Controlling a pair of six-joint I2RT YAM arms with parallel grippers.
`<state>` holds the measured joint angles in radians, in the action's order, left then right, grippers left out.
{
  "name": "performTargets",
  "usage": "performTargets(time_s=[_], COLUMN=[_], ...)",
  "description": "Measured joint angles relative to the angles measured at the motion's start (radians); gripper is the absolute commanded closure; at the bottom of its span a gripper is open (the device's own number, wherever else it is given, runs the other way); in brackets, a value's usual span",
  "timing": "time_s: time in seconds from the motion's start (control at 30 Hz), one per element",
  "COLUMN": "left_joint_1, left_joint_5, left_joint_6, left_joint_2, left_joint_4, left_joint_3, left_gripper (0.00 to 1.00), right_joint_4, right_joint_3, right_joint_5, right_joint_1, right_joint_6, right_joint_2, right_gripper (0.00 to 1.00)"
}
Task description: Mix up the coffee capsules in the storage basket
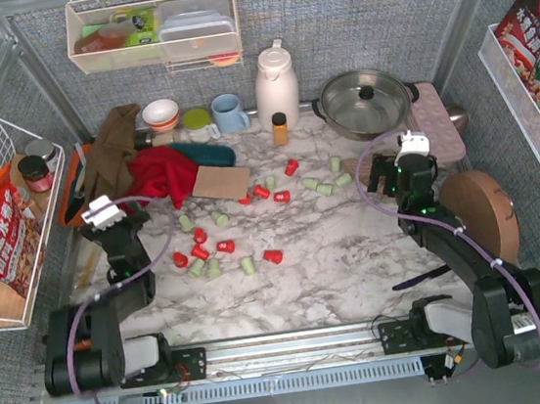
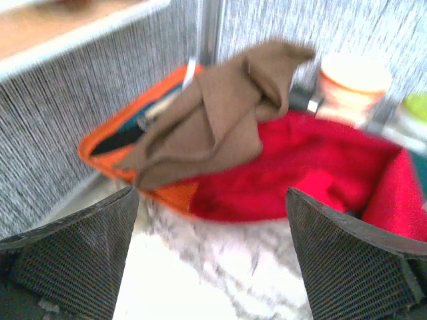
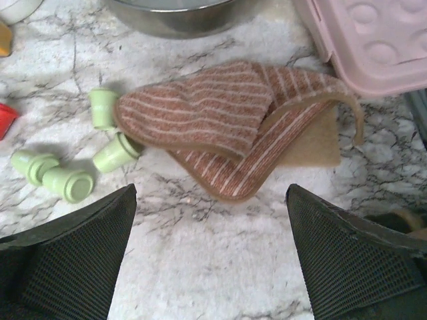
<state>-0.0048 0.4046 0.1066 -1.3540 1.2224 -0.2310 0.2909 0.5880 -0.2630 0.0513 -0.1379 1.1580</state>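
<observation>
Outside storage basket (image 1: pixel 211 155), loose coffee capsules (image 1: pixel 226 246)

The left arm (image 1: pixel 98 327) rises from its base at the lower left of the top view, folds at the elbow and reaches up to the left middle of the frame. There the left gripper (image 1: pixel 104 212) has its jaws spread wide with nothing between them, and its 2 dark, mesh-textured fingers (image 2: pixel 73 260) fill the lower corners of its wrist view. The right arm (image 1: pixel 463 247) runs from the lower right up to the right middle, where the right gripper (image 1: pixel 385 174) is likewise spread wide and empty.
</observation>
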Motion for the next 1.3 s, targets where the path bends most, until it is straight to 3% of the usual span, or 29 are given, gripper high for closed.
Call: performTargets(time_s=[0.17, 0.4, 0.53, 0.7, 0.83, 1.03, 1.3], left_joint_1=[0.000, -0.001, 0.000, 0.000, -0.030, -0.335, -0.628], left_joint_5=[0.046, 0.123, 0.143, 0.079, 0.010, 0.057, 0.249], left_joint_6=[0.088, 0.248, 0.324, 0.348, 0.371, 0.379, 0.307], left_joint_2=[0.265, 0.419, 0.523, 0.649, 0.583, 0.377, 0.064], left_joint_4=[-0.361, -0.934, -1.138, -1.218, -1.244, -1.263, -1.195], left_joint_3=[-0.201, -0.441, -0.465, -0.426, -0.445, -0.492, -0.645], left_gripper=[0.01, 0.01, 0.01, 0.01, 0.01, 0.01, 0.01], right_joint_4=[-0.100, -0.169, -0.202, -0.251, -0.272, -0.287, -0.276], right_joint_3=[0.031, 0.058, 0.076, 0.077, 0.077, 0.062, 0.053], right_joint_5=[0.021, 0.037, 0.047, 0.062, 0.063, 0.056, 0.018], right_joint_1=[0.013, 0.020, 0.029, 0.055, 0.088, 0.133, 0.147], right_joint_6=[-0.032, -0.048, -0.062, -0.072, -0.087, -0.121, -0.129], right_joint_2=[-0.062, -0.097, -0.109, -0.163, -0.204, -0.222, -0.162], right_gripper=[0.01, 0.01, 0.01, 0.01, 0.01, 0.01, 0.01])
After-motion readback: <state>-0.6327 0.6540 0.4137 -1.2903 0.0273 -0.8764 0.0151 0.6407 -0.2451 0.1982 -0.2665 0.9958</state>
